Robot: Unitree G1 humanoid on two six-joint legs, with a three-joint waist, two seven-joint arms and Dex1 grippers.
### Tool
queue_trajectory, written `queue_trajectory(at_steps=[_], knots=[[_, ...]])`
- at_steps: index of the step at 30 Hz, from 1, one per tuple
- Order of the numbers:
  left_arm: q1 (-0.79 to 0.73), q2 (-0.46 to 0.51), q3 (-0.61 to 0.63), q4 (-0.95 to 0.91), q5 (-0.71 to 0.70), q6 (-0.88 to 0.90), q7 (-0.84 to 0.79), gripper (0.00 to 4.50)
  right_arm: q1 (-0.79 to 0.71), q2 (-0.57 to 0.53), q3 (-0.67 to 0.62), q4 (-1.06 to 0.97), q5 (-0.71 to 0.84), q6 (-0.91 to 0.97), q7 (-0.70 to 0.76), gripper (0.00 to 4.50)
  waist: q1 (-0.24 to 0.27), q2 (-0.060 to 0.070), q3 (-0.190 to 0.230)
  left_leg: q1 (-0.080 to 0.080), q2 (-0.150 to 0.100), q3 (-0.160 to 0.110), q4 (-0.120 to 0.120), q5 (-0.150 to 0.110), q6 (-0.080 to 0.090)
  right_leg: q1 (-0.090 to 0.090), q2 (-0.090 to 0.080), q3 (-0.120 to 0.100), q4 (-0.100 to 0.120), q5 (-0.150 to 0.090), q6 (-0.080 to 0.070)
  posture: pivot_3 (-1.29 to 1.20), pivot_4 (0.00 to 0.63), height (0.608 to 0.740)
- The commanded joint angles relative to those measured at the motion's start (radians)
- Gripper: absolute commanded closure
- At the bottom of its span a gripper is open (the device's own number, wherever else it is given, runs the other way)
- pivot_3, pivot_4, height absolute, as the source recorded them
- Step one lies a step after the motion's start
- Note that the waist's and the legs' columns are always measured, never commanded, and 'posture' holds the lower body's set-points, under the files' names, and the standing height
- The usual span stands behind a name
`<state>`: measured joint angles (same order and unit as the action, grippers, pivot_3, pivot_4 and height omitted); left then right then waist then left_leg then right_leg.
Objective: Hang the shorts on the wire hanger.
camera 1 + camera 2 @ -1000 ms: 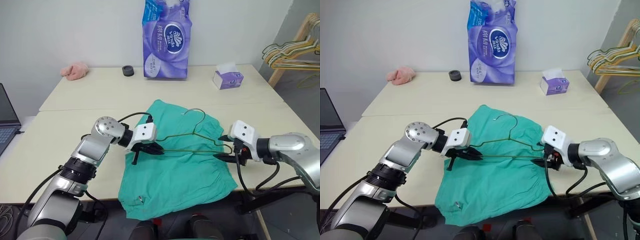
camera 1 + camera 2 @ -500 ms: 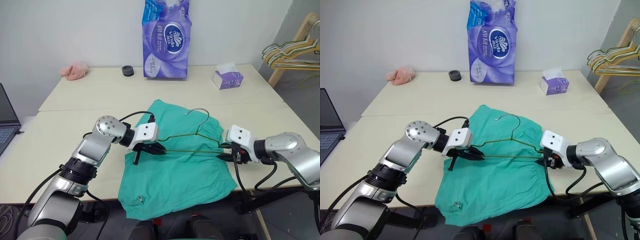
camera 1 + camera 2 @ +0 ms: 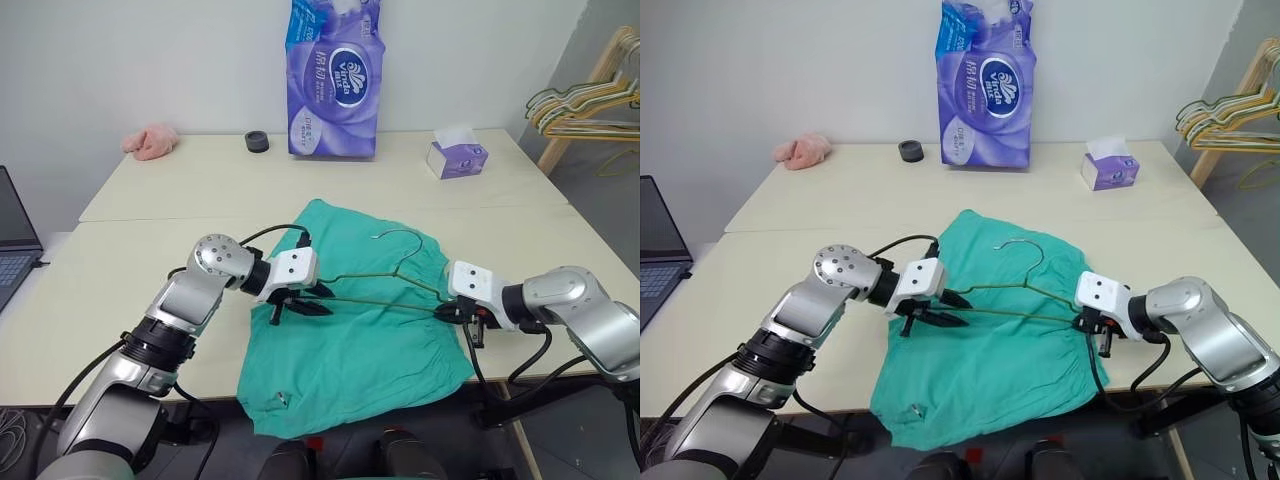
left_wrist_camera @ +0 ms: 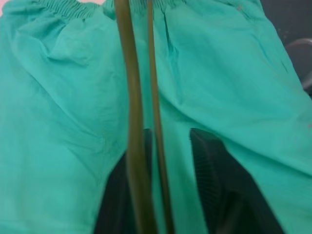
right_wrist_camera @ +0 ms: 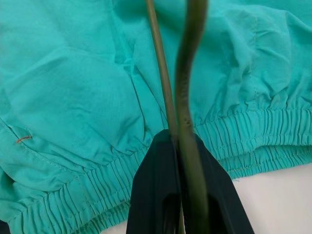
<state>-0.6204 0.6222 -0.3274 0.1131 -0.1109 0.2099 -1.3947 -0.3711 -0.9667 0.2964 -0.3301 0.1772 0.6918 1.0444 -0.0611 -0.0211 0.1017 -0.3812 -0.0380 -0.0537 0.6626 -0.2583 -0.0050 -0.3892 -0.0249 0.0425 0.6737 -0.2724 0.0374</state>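
On the near half of the desk (image 3: 120, 290) the shorts (image 3: 350, 350) lie spread flat, teal-green, their gathered waistband on the robot's right and the wide legs spilling toward the front edge, the cloth rumpled into soft folds. Lying over them is the wire hanger (image 3: 385, 285), a thin olive-green triangle with its hook curling away toward the back of the desk. A second ago the left pincer (image 3: 305, 300) was pinched tight on the hanger's left corner and the right pincer (image 3: 452, 312) stood wide; now they have swapped roles. The right one has come in and closed on the right corner, its black fingers (image 5: 161, 190) together around the wire, just above the elastic waistband. The left one's fingers have parted, with the two wires of the frame running loose between them. To my eye this is a handover of the hanger from the left arm to the right, which would free the left to take up the cloth; nothing is threaded onto the frame yet. Farther back stand a purple tissue pack (image 3: 333, 80), a small tissue box (image 3: 455, 155) and a pink cloth lump (image 3: 150, 140).
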Motion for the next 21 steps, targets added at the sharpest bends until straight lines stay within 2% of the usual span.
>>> queue_trajectory(at_steps=[1, 4, 9, 13, 16, 21], knots=[[0.0, -0.034, 0.033, -0.018, -0.056, 0.017, 0.017, 1.66, -0.012, -0.006, -0.044, -0.039, 0.006, -0.001, 0.0, 4.5, 0.0, 0.0, 0.0, 0.0, 0.0, 0.0, 0.0, 0.0, 0.0, 0.0, 0.0, 0.0, 0.0, 0.0, 0.0, -0.13, 0.064, 0.74], [-0.003, -0.06, 0.07, 0.006, -0.062, 0.003, 0.063, 0.81, 0.006, -0.015, -0.068, -0.047, 0.015, 0.002, -0.004, 4.5, 0.001, 0.0, 0.0, 0.0, 0.0, 0.0, 0.0, 0.0, 0.0, 0.0, 0.0, 0.0, 0.0, 0.0, 0.0, -0.13, 0.064, 0.74], [-0.052, -0.061, 0.154, 0.111, -0.087, 0.025, 0.121, 0.81, 0.055, -0.031, -0.138, -0.062, 0.032, 0.029, -0.015, 4.5, 0.001, 0.0, 0.0, 0.0, 0.0, 0.0, 0.0, 0.0, 0.0, 0.0, 0.0, 0.0, 0.0, 0.0, 0.0, -0.14, 0.065, 0.74], [-0.133, -0.051, 0.235, 0.278, -0.096, 0.019, 0.194, 0.81, 0.124, -0.051, -0.218, -0.072, 0.056, 0.06, -0.029, 4.5, 0.001, 0.0, 0.0, 0.0, 0.0, -0.001, 0.0, 0.0, 0.0, 0.0, 0.0, -0.001, 0.0, 0.0, 0.0, -0.14, 0.064, 0.74], [-0.167, -0.031, 0.289, 0.378, -0.117, 0.055, 0.214, 0.81, 0.242, -0.063, -0.348, -0.077, 0.09, 0.102, -0.051, 4.5, 0.003, 0.0, 0.0, 0.0, 0.0, -0.001, 0.0, 0.0, 0.0, 0.0, -0.001, -0.001, 0.0, 0.0, 0.0, -0.14, 0.064, 0.74], [-0.019, 0.008, 0.247, 0.224, -0.16, 0.145, 0.097, 0.81, 0.39, 0.029, -0.575, -0.158, 0.18, 0.269, -0.147, 4.5, -0.001, 0.0, 0.0, 0.0, -0.001, 0.0, 0.0, -0.001, 0.0, 0.0, -0.002, 0.0, 0.001, 0.002, -0.002, -0.13, 0.065, 0.74]])
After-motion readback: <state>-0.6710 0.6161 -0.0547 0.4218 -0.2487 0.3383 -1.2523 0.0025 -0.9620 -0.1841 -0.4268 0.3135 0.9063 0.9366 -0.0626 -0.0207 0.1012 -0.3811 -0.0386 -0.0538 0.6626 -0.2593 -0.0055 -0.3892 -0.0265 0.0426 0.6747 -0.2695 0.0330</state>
